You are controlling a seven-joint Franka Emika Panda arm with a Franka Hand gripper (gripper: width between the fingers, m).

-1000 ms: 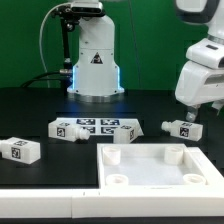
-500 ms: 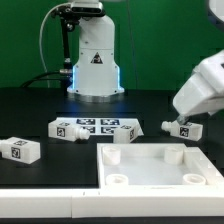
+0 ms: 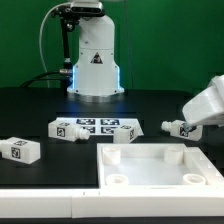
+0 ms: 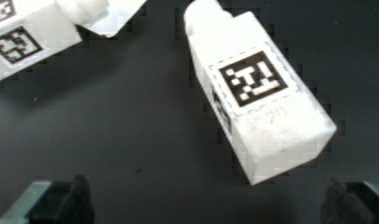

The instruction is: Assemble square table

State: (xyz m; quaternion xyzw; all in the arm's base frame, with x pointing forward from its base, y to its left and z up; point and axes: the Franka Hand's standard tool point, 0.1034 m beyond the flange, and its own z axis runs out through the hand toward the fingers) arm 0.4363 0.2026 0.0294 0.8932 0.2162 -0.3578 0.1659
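Observation:
The square table top [image 3: 150,158] lies white, rim up, at the front of the exterior view, with round sockets at its corners. Four short white tagged legs lie on the black table: one at the exterior view's left [image 3: 20,150], two by the marker board [image 3: 68,129], and one on the right [image 3: 180,128]. My gripper [image 3: 193,119] hangs low just over that right leg. In the wrist view this leg [image 4: 257,95] lies flat, tag up, just ahead of my gripper [image 4: 207,205]. The dark fingertips [image 4: 53,200] stand wide apart and open, with nothing between them.
The marker board [image 3: 100,126] lies flat behind the table top; another tagged leg [image 4: 29,40] shows in the wrist view beside the right leg. The robot's white base [image 3: 95,60] stands at the back centre. A white table edge [image 3: 40,205] runs along the front.
The arm has come down, lowering the gripper to the right leg. The jaws have stayed open, and no part has moved.

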